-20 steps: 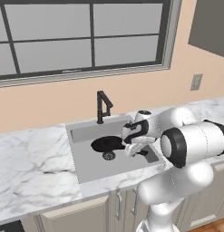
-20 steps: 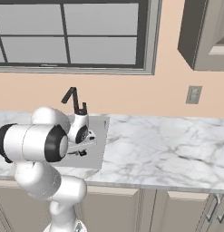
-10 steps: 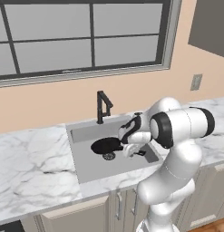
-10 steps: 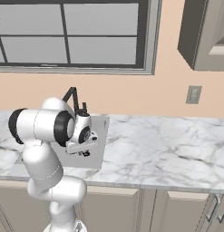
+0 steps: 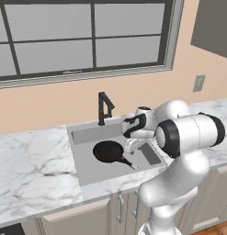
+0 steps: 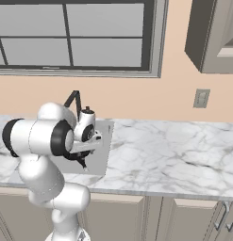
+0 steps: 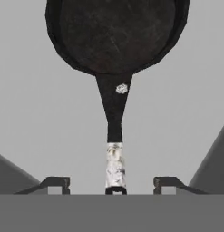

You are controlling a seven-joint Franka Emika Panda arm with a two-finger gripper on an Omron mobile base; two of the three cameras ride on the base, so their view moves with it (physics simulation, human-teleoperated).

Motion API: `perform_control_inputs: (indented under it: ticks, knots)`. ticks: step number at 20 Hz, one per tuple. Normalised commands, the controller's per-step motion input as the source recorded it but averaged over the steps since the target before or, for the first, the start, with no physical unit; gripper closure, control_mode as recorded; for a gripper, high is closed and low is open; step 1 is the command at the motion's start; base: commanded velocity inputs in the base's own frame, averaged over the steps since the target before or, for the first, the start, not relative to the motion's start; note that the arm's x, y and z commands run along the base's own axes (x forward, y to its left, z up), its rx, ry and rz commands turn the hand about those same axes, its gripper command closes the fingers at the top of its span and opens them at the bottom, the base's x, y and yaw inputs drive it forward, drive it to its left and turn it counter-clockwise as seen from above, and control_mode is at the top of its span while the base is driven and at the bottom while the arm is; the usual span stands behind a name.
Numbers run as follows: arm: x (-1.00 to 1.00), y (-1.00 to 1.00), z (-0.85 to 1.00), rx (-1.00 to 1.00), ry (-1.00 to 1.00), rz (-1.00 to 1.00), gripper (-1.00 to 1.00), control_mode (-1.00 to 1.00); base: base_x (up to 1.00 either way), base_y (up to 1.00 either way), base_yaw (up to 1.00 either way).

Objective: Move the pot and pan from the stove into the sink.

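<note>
While the left base view shows the pan (image 5: 108,152) lying in the sink (image 5: 87,170), the hand view shows the pincer (image 7: 112,183) spread, fingertips clear of its handle; white marble tabletop (image 5: 27,160) surrounds.

Both base views look forward and down from behind the arm, left and right, sharing the sink (image 5: 87,156) and faucet (image 5: 104,108). The hand view looks close along the pan (image 7: 114,41) handle toward the basin floor.

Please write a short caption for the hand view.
Open fingers on both sides of the pan handle in the sink.
</note>
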Motion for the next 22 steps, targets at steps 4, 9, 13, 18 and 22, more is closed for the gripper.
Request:
perform_control_inputs:
  ticks: [4, 9, 13, 18, 22]
  knots:
    - [-0.08, -0.02, 0.85, 0.03, 0.14, 0.00, -1.00, -1.00, 0.00, 0.00, 0.00]
    - [-0.40, -0.16, 0.81, 0.04, 0.20, 0.00, -1.00, -1.00, 0.00, 0.00, 0.00]
    - [-0.75, -0.16, 0.76, 0.02, 0.17, 0.00, -1.00, -1.00, 0.00, 0.00, 0.00]
    - [-0.97, -0.17, 0.74, 0.01, 0.11, 0.00, -1.00, -1.00, 0.00, 0.00, 0.00]
    - [-1.00, -0.13, 0.69, 0.00, 0.01, 0.02, -1.00, -1.00, 0.00, 0.00, 0.00]
